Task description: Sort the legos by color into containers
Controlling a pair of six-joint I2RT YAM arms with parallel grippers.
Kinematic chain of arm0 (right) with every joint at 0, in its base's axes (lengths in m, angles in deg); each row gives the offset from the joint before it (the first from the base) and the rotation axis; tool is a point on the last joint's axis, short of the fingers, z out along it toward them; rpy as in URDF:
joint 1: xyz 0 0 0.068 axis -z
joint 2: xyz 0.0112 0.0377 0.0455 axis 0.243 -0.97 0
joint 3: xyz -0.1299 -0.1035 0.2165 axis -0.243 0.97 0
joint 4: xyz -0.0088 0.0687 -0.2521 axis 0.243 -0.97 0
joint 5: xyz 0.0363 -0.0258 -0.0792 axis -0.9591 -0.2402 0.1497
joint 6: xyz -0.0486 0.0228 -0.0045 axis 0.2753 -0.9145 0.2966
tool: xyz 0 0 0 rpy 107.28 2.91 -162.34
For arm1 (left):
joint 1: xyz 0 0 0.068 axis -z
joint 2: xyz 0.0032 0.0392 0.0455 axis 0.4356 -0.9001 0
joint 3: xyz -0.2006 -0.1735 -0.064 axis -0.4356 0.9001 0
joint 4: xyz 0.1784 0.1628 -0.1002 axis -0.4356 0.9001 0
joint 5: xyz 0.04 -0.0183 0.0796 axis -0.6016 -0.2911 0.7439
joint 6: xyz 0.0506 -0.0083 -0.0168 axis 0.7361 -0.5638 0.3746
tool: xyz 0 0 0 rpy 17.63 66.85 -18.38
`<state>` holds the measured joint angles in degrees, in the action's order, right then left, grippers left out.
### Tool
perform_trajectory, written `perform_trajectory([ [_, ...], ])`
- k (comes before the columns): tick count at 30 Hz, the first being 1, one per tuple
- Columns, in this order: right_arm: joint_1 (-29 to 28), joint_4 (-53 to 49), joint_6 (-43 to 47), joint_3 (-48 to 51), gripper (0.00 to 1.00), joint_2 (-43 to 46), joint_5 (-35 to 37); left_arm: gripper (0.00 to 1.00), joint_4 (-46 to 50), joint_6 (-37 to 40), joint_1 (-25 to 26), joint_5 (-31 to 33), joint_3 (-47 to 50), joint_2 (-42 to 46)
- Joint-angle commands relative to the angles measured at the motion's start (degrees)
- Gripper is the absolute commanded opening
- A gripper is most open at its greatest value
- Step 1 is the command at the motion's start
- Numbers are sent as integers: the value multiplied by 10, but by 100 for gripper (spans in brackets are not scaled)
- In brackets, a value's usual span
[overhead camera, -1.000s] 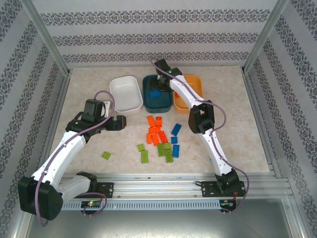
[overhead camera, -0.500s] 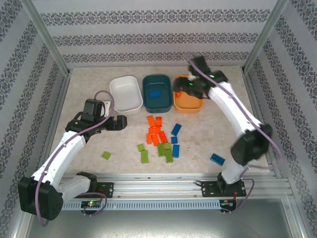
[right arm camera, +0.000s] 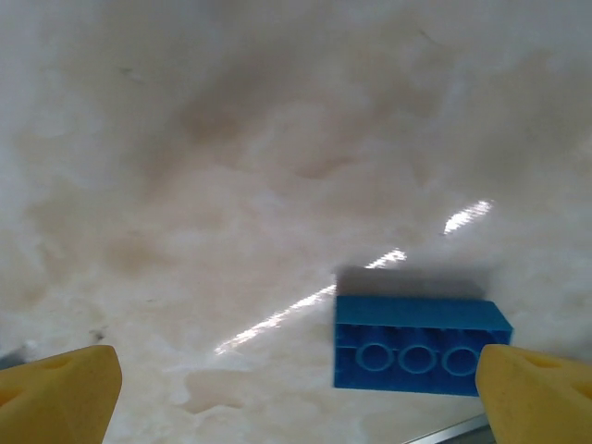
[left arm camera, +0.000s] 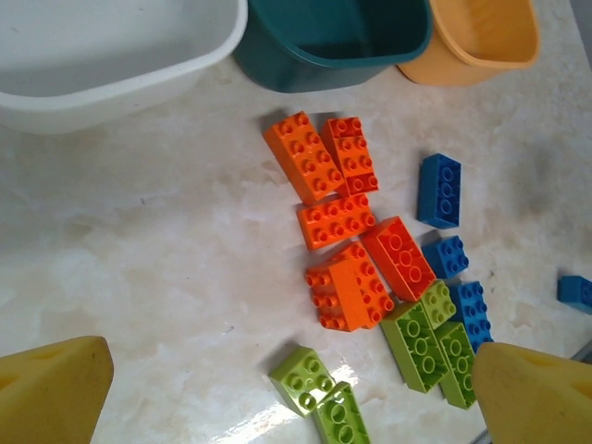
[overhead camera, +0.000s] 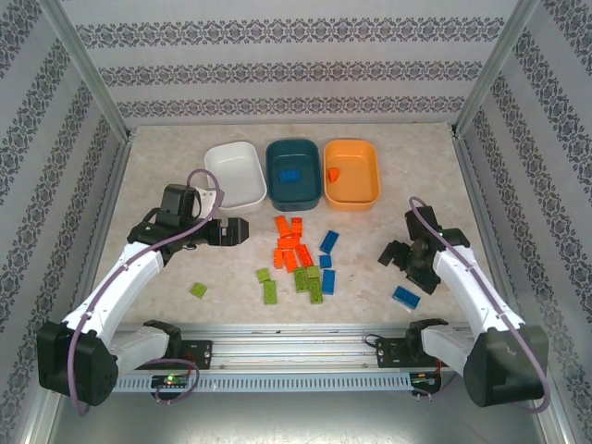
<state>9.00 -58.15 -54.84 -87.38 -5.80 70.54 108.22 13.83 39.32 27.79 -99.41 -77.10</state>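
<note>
Overhead, top view. Three shallow rounded containers sit in a row at 12 o'clock of the marbled surface [overhead camera: 416,185]: white bowl [overhead camera: 231,176], teal bowl [overhead camera: 305,191], orange bowl [overhead camera: 356,176]. A blue brick [overhead camera: 289,176] lies in the teal one, an orange brick [overhead camera: 332,173] in the orange one. The legos [overhead camera: 298,257] are small flat studded bricks in orange, blue and lime, clustered mid-surface. A stray lime brick [overhead camera: 199,289] lies at 8 o'clock of the cluster, a stray blue brick [overhead camera: 405,297] at 4 o'clock. Left tool [overhead camera: 239,230] is at 9 o'clock of the cluster, fingers apart and empty. Right tool [overhead camera: 396,259] is near the stray blue brick, at its 11 o'clock, fingers apart.

Left wrist view. Orange bricks at centre, blue ones at 3 o'clock, lime ones at 6 o'clock, bowl walls along 12 o'clock. Yellow pads [left arm camera: 51,388] sit in the bottom corners, wide apart.

Right wrist view. Stray blue brick lies at 5 o'clock with three underside rings showing. Pads stand wide apart, not clamped on it.
</note>
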Motion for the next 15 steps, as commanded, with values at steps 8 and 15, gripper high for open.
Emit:
perform_trajectory([
  [8,46,21,-25,38,98,-41,8,100,-2,4,14,-10,0,-1],
  [15,80,52,-29,82,98,-52,-27,100,4,8,14,-2,-2,1],
])
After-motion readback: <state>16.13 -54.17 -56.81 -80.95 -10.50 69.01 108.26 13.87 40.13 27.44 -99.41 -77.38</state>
